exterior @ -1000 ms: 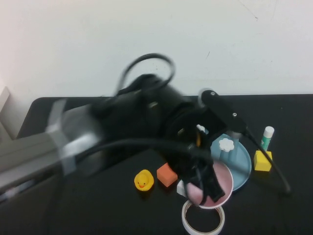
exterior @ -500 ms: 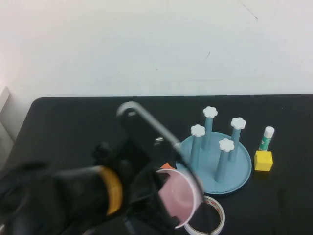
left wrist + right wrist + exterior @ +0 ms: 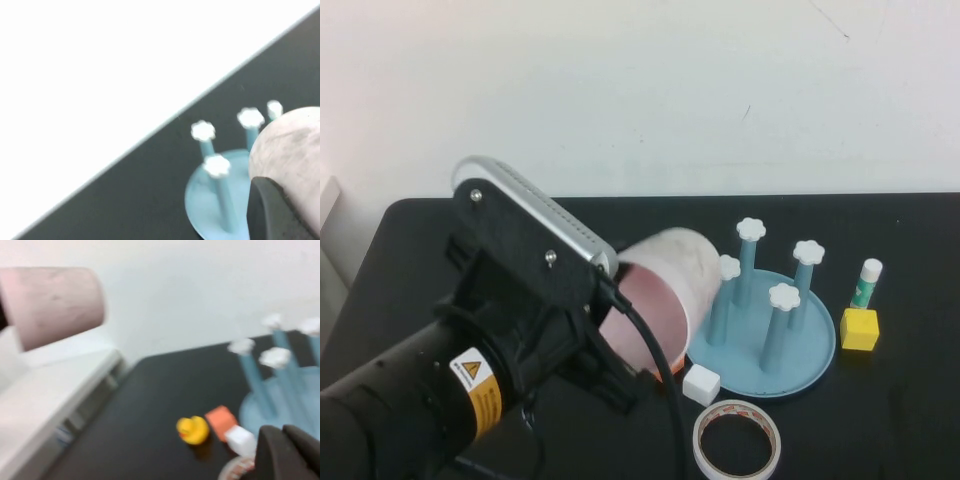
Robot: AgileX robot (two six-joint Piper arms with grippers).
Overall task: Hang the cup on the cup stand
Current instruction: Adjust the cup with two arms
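My left gripper (image 3: 620, 340) is shut on the pale pink cup (image 3: 670, 270) and holds it in the air on its side, with the mouth facing back toward the arm and the base close to the nearest peg. The cup stand (image 3: 810, 350), a light blue tray with four white-capped pegs, is just right of the cup. The left wrist view shows one dark finger (image 3: 272, 210) pressed on the cup (image 3: 290, 145), with the stand (image 3: 210, 200) beyond. My right gripper (image 3: 290, 452) is shut and empty, raised near the stand (image 3: 270, 405); it is out of the high view.
A white tape ring (image 3: 736, 442) and a white cube (image 3: 701, 385) lie in front of the stand. Right of the stand are a yellow cube (image 3: 857, 329) and a green glue stick (image 3: 866, 282). A yellow duck (image 3: 192, 430) and an orange block (image 3: 220, 419) lie left of it.
The left arm has swung back to the left, carrying the cup from low over the tape ring up past peg height beside the stand. The cup's mouth is now tipped sideways.
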